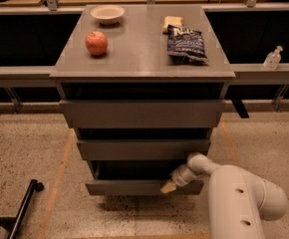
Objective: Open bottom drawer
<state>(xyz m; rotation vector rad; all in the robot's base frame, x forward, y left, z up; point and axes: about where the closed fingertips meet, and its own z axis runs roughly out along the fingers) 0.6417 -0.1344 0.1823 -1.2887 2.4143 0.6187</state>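
Note:
The bottom drawer [129, 187] is the lowest and narrowest grey front of three on the grey cabinet. It stands pulled out a little, with a dark gap above its front. My gripper [168, 186] reaches in from the right on a white arm and sits at the top edge of this drawer's front, right of its middle. Its tan tip touches the panel's upper edge.
The middle drawer front [142, 150] and top drawer front [142, 113] are above. On the cabinet top lie a red apple [96, 43], a white bowl [107, 14], a dark chip bag [186, 44] and a yellow item [172, 23]. A black pole [24, 208] lies on the floor left.

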